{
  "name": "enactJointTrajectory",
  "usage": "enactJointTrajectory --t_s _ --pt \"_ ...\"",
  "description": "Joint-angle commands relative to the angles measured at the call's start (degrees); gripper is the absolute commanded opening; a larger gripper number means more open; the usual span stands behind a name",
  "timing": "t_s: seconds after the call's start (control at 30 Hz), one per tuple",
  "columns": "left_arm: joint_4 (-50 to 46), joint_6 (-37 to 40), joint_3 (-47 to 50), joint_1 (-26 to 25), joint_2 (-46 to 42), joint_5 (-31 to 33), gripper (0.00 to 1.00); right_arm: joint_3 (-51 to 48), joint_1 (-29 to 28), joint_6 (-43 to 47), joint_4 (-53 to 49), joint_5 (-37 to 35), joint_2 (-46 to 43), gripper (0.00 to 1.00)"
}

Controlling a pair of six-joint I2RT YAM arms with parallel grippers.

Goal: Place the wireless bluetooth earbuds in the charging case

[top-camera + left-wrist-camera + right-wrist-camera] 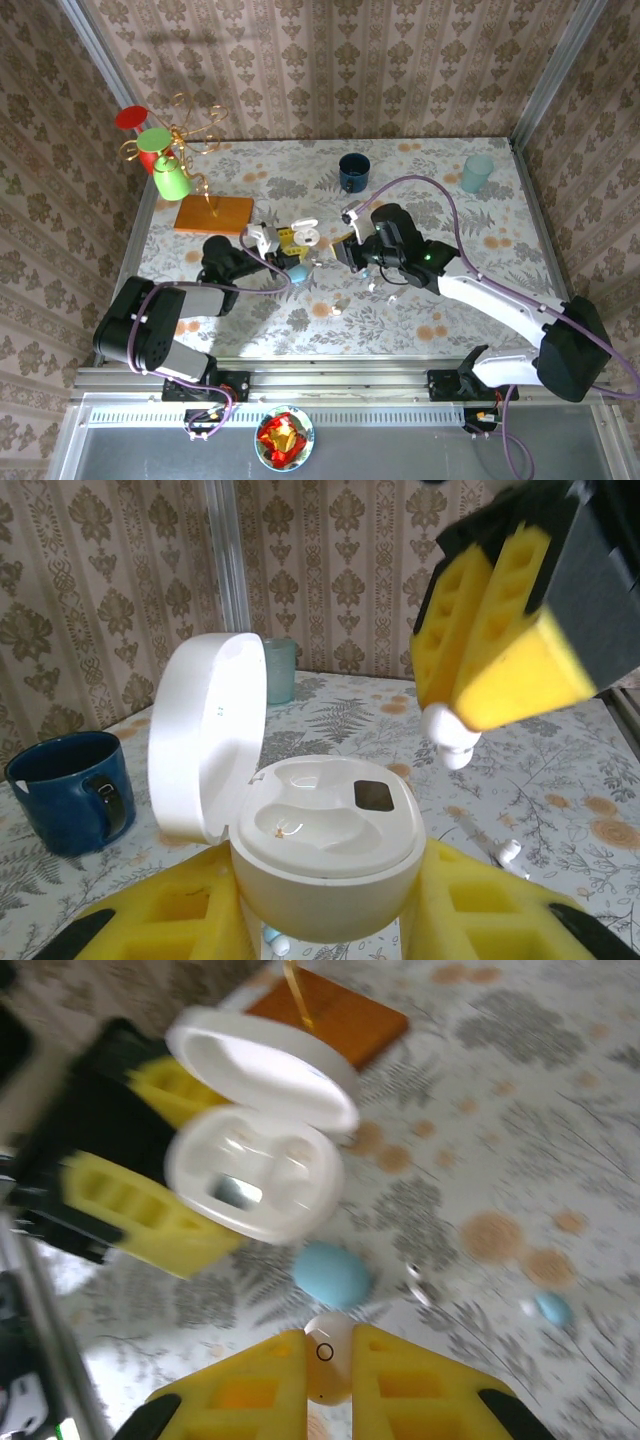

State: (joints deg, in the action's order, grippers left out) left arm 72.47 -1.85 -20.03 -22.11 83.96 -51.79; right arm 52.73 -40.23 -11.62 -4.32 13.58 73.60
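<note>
Earbud poised just beside and above the open charging case.
Right gripper pinches it tight; left gripper clamps the case's base. Lowered tilted or off-centre, it could catch the rim, miss its socket and slip onto the worktop.

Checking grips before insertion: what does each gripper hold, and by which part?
The left gripper clamps the open charging case by its base's sides. The right gripper pinches a white earbud by one end; the other end pokes out.
</note>
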Motion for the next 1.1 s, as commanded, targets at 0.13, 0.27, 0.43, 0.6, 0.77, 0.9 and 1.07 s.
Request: enactJointTrajectory --t_s 0.13,0.27,0.43,0.6,0.77,0.9,1.07 --pt "1.36 0.02 -1.72 -0.40 0.31 -3.69 0.34 3.74 0.25 3.47 4.37 9.09 0.84 0.16" --pt "1.36 -0.07 -1.72 -0.39 0.39 -4.39 0.34 6.47 0.30 4.62 3.08 8.59 3.24 0.16" --pt "1.37 -0.60 -1.96 -0.61 0.31 -5.04 0.34 8.16 0.70 5.23 2.49 8.64 5.36 0.16" --pt "1.36 -0.51 -2.09 -0.83 0.47 -5.25 0.34 8.64 1.20 4.96 2.71 9.24 7.18 0.16" --pt "1.45 -0.64 -2.20 -0.95 0.42 -5.53 0.33 8.31 1.36 4.76 3.11 9.03 8.09 0.16" --pt "1.44 -0.46 -1.95 -1.03 -0.18 -5.19 0.33 7.83 1.39 4.67 3.17 8.65 8.31 0.16" --pt "1.45 -0.27 -1.50 -1.14 -1.07 -4.76 0.33 7.61 1.43 4.77 2.79 8.00 8.14 0.17"
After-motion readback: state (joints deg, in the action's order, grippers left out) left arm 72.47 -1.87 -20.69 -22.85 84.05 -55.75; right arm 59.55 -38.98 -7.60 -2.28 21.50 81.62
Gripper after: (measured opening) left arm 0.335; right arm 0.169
